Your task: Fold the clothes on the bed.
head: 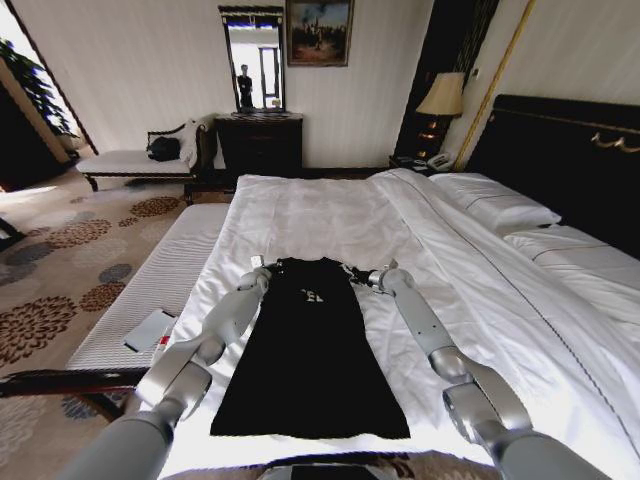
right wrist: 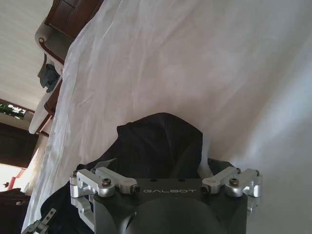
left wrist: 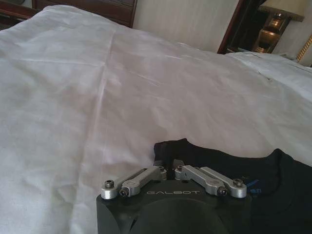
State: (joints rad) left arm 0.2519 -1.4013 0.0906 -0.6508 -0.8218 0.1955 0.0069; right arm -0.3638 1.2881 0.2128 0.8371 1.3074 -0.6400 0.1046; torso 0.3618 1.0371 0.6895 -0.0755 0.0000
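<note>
The clothes [head: 305, 350] are a long black garment lying flat on the bed [head: 320, 210], with small white lettering near the far end. My left gripper [head: 258, 267] is at the garment's far left corner. In the left wrist view this gripper [left wrist: 170, 165] is shut on the edge of the black fabric [left wrist: 229, 163]. My right gripper [head: 363, 275] is at the far right corner. In the right wrist view it [right wrist: 163, 158] stands open, its jaws spread wide on either side of a raised hump of black cloth [right wrist: 161, 136].
A narrow white-cushioned bench [head: 165, 275] runs along the bed's left side with a booklet [head: 150, 330] on it. White pillows [head: 495, 200] lie at the right by the dark headboard [head: 560, 150]. A chaise with a black handbag [head: 163, 148] and a dresser [head: 260, 140] stand at the far wall.
</note>
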